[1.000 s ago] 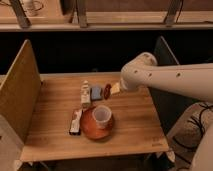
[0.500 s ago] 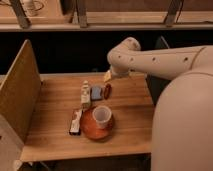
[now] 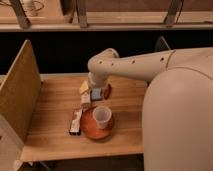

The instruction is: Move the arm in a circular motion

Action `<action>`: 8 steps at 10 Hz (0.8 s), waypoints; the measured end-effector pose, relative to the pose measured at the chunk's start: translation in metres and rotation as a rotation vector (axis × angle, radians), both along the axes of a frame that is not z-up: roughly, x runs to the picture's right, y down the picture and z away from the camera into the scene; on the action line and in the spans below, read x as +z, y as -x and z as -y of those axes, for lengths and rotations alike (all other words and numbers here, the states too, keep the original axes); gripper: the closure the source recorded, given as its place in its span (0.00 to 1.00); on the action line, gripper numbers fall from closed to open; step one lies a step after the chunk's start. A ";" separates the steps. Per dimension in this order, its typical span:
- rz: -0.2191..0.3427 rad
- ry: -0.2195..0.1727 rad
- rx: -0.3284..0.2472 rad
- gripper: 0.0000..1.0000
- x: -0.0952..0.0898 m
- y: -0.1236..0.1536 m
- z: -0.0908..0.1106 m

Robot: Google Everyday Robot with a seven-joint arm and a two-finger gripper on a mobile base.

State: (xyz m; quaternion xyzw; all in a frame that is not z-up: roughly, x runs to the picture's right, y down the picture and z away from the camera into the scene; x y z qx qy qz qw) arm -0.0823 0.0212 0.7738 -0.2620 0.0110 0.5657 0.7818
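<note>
The thick cream-white arm [image 3: 145,62] with small dark dots comes in from the right and bends at a rounded joint [image 3: 102,62] over the back middle of the wooden table [image 3: 55,125]. Its large near segment [image 3: 180,120] fills the right side of the view. The pale yellowish tip with the gripper [image 3: 85,87] points down at the table, well above the small items there. The tip hides part of those items.
An orange plate [image 3: 89,131] holds a clear plastic cup [image 3: 102,116]. A snack bar [image 3: 76,121] lies left of the plate. A small blue-and-white packet [image 3: 96,94] and a dark red item [image 3: 107,91] sit behind it. A tan partition [image 3: 17,95] stands at left.
The arm has swung left and toward the camera; its joint moved from the table's right side to over the middle, and the near segment now covers more of the right side.
</note>
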 end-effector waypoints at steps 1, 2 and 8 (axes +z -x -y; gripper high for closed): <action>0.029 0.007 -0.017 0.20 -0.005 0.008 -0.010; 0.050 0.012 -0.028 0.20 -0.011 0.011 -0.021; -0.189 -0.099 0.113 0.20 -0.062 -0.136 -0.017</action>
